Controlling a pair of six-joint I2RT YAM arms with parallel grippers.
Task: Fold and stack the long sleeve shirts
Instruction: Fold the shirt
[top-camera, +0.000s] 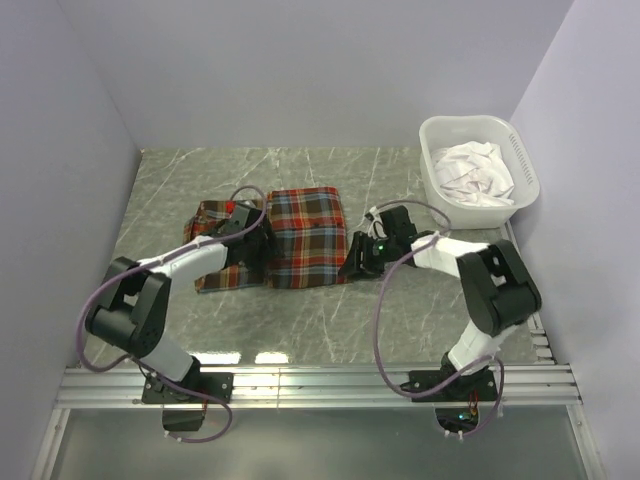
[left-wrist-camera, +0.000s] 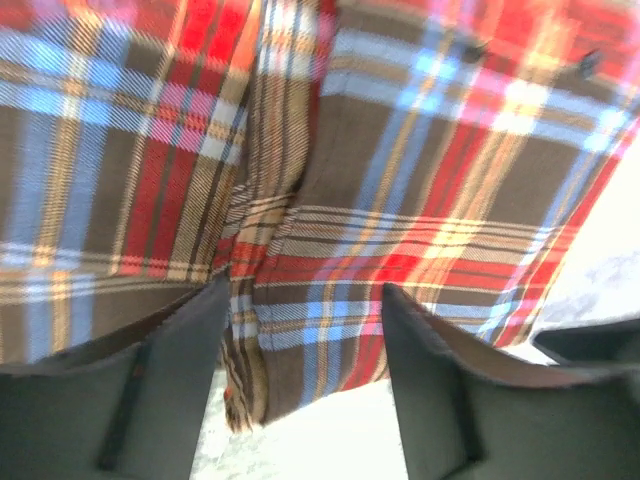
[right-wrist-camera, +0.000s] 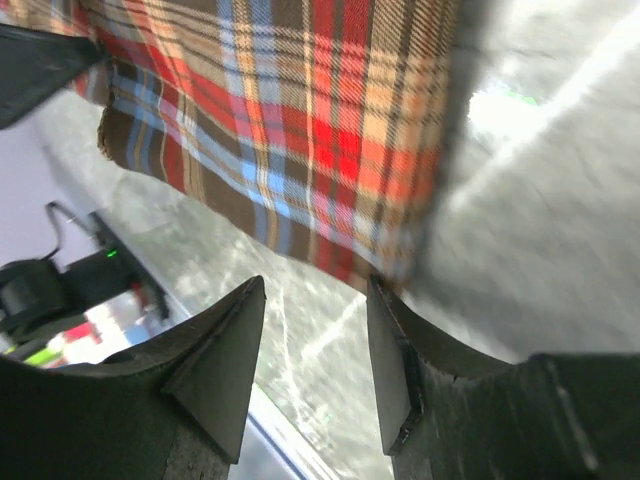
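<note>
The plaid shirt (top-camera: 305, 235) lies near the middle of the counter (top-camera: 330, 330), a little toward the left edge. It looks half folded. The right part is a neat square block. A flatter part sticks out on the left side. So I think the folding step is going on, and the stacking is not yet done.

The left claw (top-camera: 262, 245) hangs low over the left part of the shirt, where the flat part meets the square block. Its fingers are spread apart. In the left wrist view a fold line of the cloth runs between them, and they pinch nothing. The left arm reaches out from the near edge, bent at the elbow.

The right claw (top-camera: 352, 262) sits low by the right edge of the shirt, near its front corner. Its fingers are spread apart too, and they point at the cloth edge without holding it. The right arm is bent sharply, with the elbow near the right edge of the counter.

Next, I think the left claw needs to grab the part that sticks out and lay it over the square block. The right claw may need to hold the block down so it does not slide.

A white basket (top-camera: 432, 135) with white cloth (top-camera: 478, 170) in it sits at the far right corner.
</note>
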